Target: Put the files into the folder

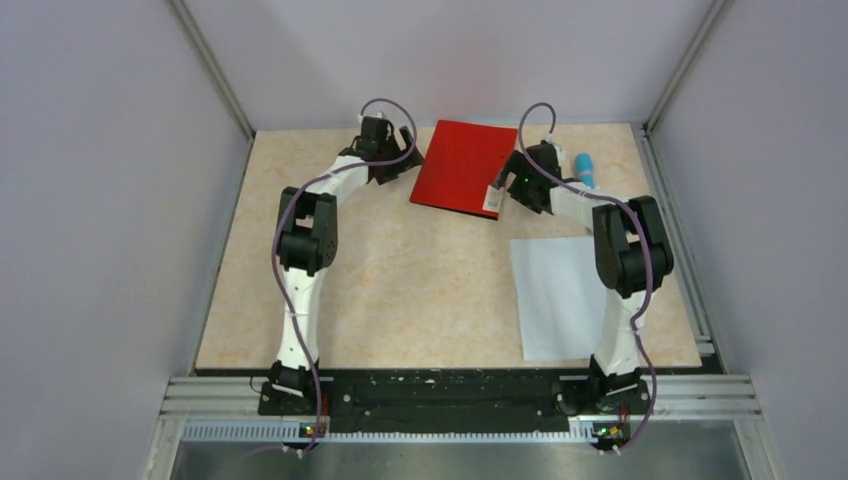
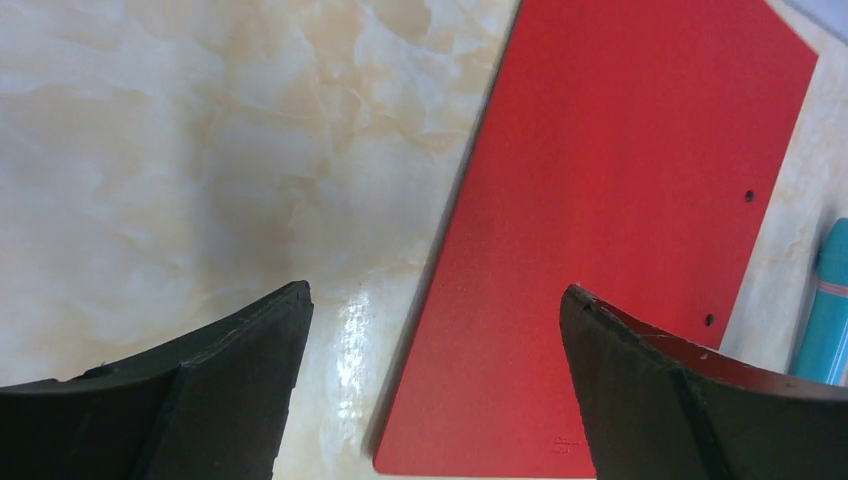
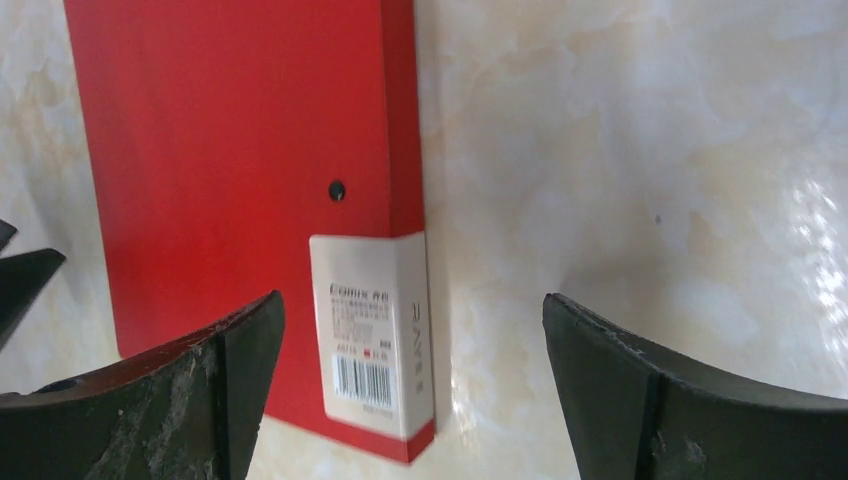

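Note:
The red folder (image 1: 463,165) lies closed and flat at the back middle of the table, its small white label (image 1: 492,200) at the near right corner. A white sheet, the files (image 1: 560,295), lies at the near right, partly under the right arm. My left gripper (image 1: 406,150) hovers open over the folder's left edge, which runs between the fingers in the left wrist view, where the folder (image 2: 620,180) fills the right half. My right gripper (image 1: 506,188) is open above the label corner; the label (image 3: 365,330) sits between its fingers. Neither gripper (image 2: 435,292) (image 3: 412,300) holds anything.
A blue bottle-like object lies just right of the folder, behind the right gripper, and shows at the right edge of the left wrist view. Grey walls close in the table on three sides.

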Action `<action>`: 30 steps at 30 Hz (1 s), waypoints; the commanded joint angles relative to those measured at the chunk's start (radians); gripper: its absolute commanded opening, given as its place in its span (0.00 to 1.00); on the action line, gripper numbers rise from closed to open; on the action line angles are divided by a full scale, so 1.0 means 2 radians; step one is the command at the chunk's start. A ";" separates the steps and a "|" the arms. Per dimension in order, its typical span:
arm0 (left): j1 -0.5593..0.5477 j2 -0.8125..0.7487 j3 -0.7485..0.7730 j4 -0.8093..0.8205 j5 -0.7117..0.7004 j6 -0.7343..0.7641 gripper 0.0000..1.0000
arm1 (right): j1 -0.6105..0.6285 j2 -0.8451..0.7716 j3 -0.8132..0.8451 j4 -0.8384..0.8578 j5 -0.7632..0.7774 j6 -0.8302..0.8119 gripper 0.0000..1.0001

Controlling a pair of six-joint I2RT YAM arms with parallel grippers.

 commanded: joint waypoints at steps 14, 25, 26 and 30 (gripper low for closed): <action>-0.041 0.051 0.022 -0.046 0.040 -0.080 0.98 | 0.015 0.147 0.170 -0.056 -0.031 -0.025 0.99; -0.075 -0.108 -0.194 -0.038 0.023 -0.110 0.93 | 0.076 0.097 0.114 -0.073 -0.045 -0.051 0.98; -0.079 -0.128 -0.219 -0.038 0.017 -0.111 0.93 | 0.082 0.082 0.094 -0.068 -0.047 -0.047 0.97; -0.099 -0.210 -0.320 -0.041 -0.007 -0.118 0.91 | 0.107 0.024 0.006 -0.047 -0.051 -0.034 0.97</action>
